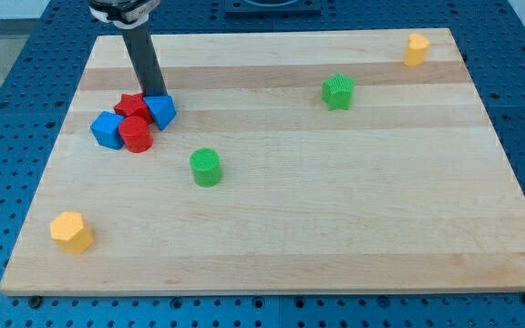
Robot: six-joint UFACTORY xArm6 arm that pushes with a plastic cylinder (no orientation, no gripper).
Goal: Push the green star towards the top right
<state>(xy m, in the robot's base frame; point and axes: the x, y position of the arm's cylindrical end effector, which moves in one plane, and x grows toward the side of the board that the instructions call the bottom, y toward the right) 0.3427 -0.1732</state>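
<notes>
The green star [338, 91] lies on the wooden board [335, 228] right of centre, near the view's top. My tip [154, 95] is far to its left, at the top edge of a cluster of blocks, touching a blue block [161, 110] and next to a red star [132, 105]. A green cylinder [205, 168] stands near the middle, below and right of the cluster.
The cluster also holds a red cylinder [136, 134] and a second blue block [108, 129]. A yellow block [71, 231] lies at the bottom left. Another yellow block [416, 50] lies at the top right corner.
</notes>
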